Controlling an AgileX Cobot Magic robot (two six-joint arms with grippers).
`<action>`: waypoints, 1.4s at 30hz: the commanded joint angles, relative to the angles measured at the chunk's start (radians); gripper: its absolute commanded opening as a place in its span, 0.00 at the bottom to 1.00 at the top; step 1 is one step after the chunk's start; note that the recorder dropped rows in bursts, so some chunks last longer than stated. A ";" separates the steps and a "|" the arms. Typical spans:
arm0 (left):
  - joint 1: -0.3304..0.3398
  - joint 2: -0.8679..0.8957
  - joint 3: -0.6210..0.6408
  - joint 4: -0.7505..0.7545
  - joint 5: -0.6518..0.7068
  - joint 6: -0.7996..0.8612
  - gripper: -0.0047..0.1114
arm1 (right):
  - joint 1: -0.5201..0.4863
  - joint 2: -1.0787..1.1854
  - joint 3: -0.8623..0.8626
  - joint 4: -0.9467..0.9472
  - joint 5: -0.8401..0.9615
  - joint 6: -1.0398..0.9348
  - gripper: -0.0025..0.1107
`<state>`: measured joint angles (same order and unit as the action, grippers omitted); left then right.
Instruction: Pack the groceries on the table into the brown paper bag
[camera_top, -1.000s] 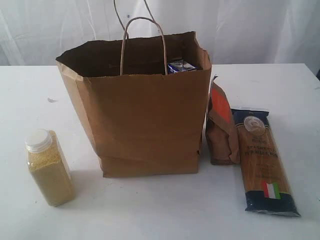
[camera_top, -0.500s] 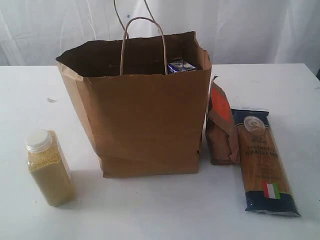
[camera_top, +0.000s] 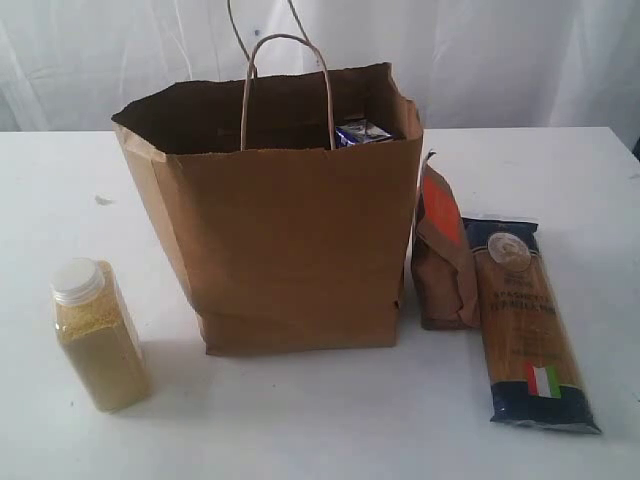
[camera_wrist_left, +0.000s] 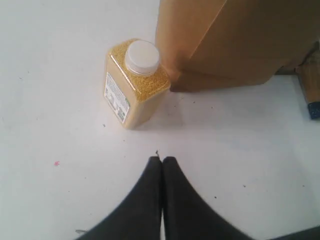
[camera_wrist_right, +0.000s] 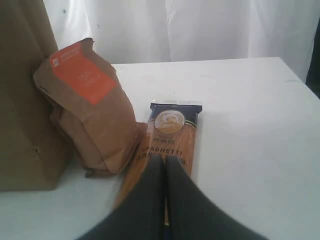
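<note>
- White curtain backs the table, where the brown paper bag stands upright, its mouth spread wide to take items from above.
- Inside the bag, near its right rear corner, the small blue-white carton shows at the rim, so packing looks partly done.
- Left of the bag, well apart, the yellow-grain bottle stands cap up.
- Against the bag's right side leans the brown pouch; the spaghetti pack lies flat just beyond it.
- The left gripper hovers short of the bottle, jaws pressed together, holding nothing.
- The right gripper hangs over the spaghetti pack, likewise closed and empty.
</note>
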<state>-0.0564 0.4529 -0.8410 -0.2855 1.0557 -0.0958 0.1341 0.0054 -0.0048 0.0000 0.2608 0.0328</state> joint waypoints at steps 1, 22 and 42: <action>0.002 0.153 -0.031 0.004 0.055 0.056 0.04 | -0.006 -0.005 0.005 0.000 0.002 -0.012 0.02; 0.002 0.571 -0.043 -0.379 -0.179 0.455 0.05 | -0.006 -0.005 0.005 0.000 0.000 0.008 0.02; 0.002 0.765 -0.068 -0.250 -0.174 0.286 0.84 | -0.006 -0.005 0.005 0.000 0.000 0.008 0.02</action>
<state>-0.0564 1.1820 -0.9043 -0.5712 0.8715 0.2441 0.1341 0.0054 -0.0048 0.0000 0.2670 0.0400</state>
